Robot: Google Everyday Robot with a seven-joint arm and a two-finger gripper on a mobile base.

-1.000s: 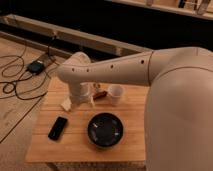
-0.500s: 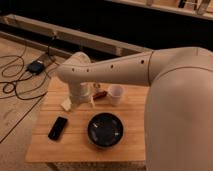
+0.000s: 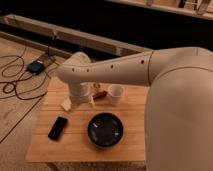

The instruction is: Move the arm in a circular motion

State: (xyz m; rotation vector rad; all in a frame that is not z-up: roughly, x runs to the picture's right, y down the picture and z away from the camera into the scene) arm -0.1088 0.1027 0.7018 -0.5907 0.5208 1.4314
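The arm is a thick cream-white tube with small dark holes. It reaches from the right edge of the camera view leftward over a small wooden table. It bends down at a rounded joint above the table's back left part. The narrower wrist drops from there to the gripper, which hangs well above the tabletop, left of a white cup. Nothing can be seen held in it.
A black phone lies at the table's front left and a black bowl at front centre. A small reddish-brown object lies beside the cup. On the floor to the left are cables and a black box. A long low rail runs behind.
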